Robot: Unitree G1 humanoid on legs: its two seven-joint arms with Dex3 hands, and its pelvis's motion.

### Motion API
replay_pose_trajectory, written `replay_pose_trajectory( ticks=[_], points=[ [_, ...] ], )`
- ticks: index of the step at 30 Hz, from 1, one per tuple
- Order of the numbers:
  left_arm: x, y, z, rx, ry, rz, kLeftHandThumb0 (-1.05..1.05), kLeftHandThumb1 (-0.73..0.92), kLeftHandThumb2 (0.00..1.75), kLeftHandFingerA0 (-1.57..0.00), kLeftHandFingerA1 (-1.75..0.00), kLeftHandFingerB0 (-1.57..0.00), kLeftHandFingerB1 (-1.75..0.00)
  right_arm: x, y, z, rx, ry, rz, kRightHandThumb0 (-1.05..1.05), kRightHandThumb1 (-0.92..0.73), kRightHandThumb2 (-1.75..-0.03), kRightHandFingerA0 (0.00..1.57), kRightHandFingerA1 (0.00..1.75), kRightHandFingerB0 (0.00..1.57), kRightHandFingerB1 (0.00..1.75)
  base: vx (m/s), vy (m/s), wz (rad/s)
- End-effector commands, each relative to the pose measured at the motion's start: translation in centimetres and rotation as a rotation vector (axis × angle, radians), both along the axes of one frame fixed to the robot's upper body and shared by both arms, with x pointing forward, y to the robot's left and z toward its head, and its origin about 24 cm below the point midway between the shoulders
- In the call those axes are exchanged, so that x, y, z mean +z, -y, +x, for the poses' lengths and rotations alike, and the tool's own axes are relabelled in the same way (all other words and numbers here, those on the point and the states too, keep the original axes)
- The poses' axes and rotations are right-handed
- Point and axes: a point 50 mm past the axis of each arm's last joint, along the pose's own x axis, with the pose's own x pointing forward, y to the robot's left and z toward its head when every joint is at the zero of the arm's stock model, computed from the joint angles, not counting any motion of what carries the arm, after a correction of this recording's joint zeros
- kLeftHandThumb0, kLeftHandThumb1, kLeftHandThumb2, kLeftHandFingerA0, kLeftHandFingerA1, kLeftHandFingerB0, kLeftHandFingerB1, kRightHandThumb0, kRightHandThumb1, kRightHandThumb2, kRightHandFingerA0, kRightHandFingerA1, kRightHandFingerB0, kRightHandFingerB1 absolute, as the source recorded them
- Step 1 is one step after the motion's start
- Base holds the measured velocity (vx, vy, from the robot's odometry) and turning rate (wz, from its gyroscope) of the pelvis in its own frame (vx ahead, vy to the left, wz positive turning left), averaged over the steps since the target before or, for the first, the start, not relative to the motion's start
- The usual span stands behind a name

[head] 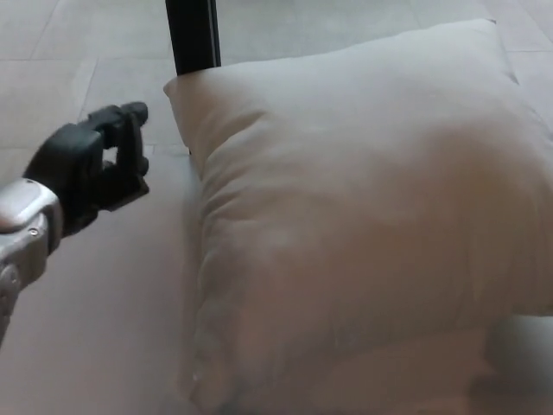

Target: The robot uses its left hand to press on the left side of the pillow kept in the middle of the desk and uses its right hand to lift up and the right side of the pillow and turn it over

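A large white pillow (363, 216) lies on the pale desk (95, 328) and fills the middle and right of the head view. My left hand (95, 164) hangs above the desk to the left of the pillow, a short gap from its left edge. It holds nothing and its fingers are curled and apart. My silver left forearm (22, 233) comes in from the left edge. My right hand does not show.
A black post (193, 36) stands behind the pillow's far left corner. Beyond the desk lies a grey tiled floor (78, 52). The pillow's right side runs out of the picture.
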Motion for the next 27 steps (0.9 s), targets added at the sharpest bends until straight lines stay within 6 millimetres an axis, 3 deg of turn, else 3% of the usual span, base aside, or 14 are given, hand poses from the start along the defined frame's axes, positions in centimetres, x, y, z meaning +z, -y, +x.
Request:
replay_pose_trajectory(
  ticks=[1, 8, 9, 11, 13, 14, 16, 17, 18, 20, 22, 23, 26, 27],
  points=[
    [-3.8, 2.4, -0.3, 0.032, -0.243, 0.148, -1.05, 0.85, 1.25, -0.07, -0.36, 0.00, -0.07, -2.8, -1.4, 0.7, 0.013, -0.188, 0.007, -0.95, -0.70, -1.20, 0.04, 0.45, 0.10, 0.16, 0.00, 0.000, 0.00],
    [-5.8, 4.8, -0.4, 0.011, -0.288, 0.099, -1.05, 0.79, 1.24, 0.00, -0.28, 0.00, -0.02, -4.3, -2.8, 1.0, 0.065, -0.238, -0.076, -1.01, -0.74, -1.22, 0.09, 0.52, 0.05, 0.22, 0.00, 0.000, 0.00],
    [-5.9, 4.8, -0.5, 0.000, -0.287, 0.109, -1.05, 0.79, 1.26, 0.00, -0.27, 0.00, -0.03, -4.4, -2.9, 1.0, 0.067, -0.241, -0.091, -1.05, -0.92, -0.77, 0.14, 0.46, 0.08, 0.27, 0.00, 0.000, 0.00],
    [-6.1, 4.8, -0.5, -0.018, -0.292, 0.133, -1.05, 0.80, 1.27, 0.00, -0.28, 0.00, -0.03, -4.6, -2.8, 1.0, 0.076, -0.253, -0.115, -0.99, -0.73, -1.24, 0.06, 0.51, 0.04, 0.21, 0.00, 0.000, 0.00],
    [-6.2, 4.4, -0.7, -0.020, -0.296, 0.159, -1.05, 0.79, 1.26, -0.04, -0.47, 0.00, -0.05, -4.9, -2.7, 1.0, 0.075, -0.263, -0.126, -1.05, -0.92, -0.77, 0.08, 0.46, 0.09, 0.28, 0.00, 0.000, 0.00],
    [-6.6, 4.1, -0.7, -0.013, -0.305, 0.160, -1.05, 0.84, 1.27, -0.03, -0.35, 0.00, -0.04, -5.2, -2.7, 0.9, 0.071, -0.267, -0.121, -1.05, -0.73, -1.19, 0.08, 0.50, 0.12, 0.22, 0.00, 0.000, 0.00],
    [-6.7, 4.0, -0.7, 0.001, -0.312, 0.146, -1.05, 0.83, 1.25, 0.00, -0.31, 0.00, -0.05, -5.3, -2.7, 0.9, 0.069, -0.274, -0.119, -1.04, -0.72, -1.20, 0.08, 0.48, 0.12, 0.23, 0.00, 0.000, 0.00],
    [-6.6, 3.9, -0.7, 0.003, -0.332, 0.159, -1.05, 0.83, 1.25, -0.04, -0.46, 0.00, -0.05, -5.4, -2.6, 0.9, 0.069, -0.282, -0.107, -1.05, -0.92, -0.76, 0.09, 0.44, 0.09, 0.28, 0.00, 0.000, 0.00],
    [-6.6, 3.9, -0.8, 0.012, -0.380, 0.121, -1.05, 0.82, 1.27, -0.53, -1.20, 0.00, -0.14, -5.5, -2.6, 0.9, 0.063, -0.287, -0.109, -1.05, -0.73, -1.21, 0.07, 0.49, 0.13, 0.23, 0.00, 0.000, 0.00],
    [-6.7, 4.0, -0.9, -0.003, -0.380, 0.110, -1.01, 0.92, 0.79, -0.70, -1.59, 0.00, 0.00, -5.7, -2.6, 0.9, 0.055, -0.300, -0.117, -1.05, -0.73, -1.18, 0.08, 0.50, 0.12, 0.26, 0.00, 0.000, 0.00],
    [-6.9, 4.0, -1.0, -0.005, -0.381, 0.107, -1.01, 0.92, 0.79, -0.69, -1.44, 0.00, 0.00, -5.9, -2.7, 1.0, 0.045, -0.306, -0.130, -1.05, -0.92, -0.75, 0.14, 0.44, 0.13, 0.27, 0.00, 0.000, 0.00],
    [-7.0, 4.2, -0.9, -0.004, -0.385, 0.098, -1.05, 0.82, 1.29, -0.59, -1.27, 0.00, -0.12, -6.0, -3.1, 1.0, 0.055, -0.315, -0.133, -0.92, -0.70, -1.21, 0.18, 0.54, 0.00, 0.33, 0.00, 0.000, 0.00],
    [-7.1, 4.5, -0.8, 0.006, -0.392, 0.069, -1.05, 0.81, 1.28, -0.61, -1.19, 0.00, -0.13, -6.2, -3.7, 1.0, 0.103, -0.317, -0.150, -1.01, -0.77, -1.24, 0.05, 0.49, 0.02, 0.26, 0.00, 0.000, 0.00],
    [-7.4, 4.9, -0.8, 0.029, -0.388, 0.026, -1.05, 0.80, 1.26, 0.00, -0.24, 0.00, -0.12, -6.4, -4.3, 1.0, 0.138, -0.331, -0.168, -1.05, -0.92, -0.74, 0.24, 0.41, 0.09, 0.25, 0.00, 0.000, 0.00]
  ],
)
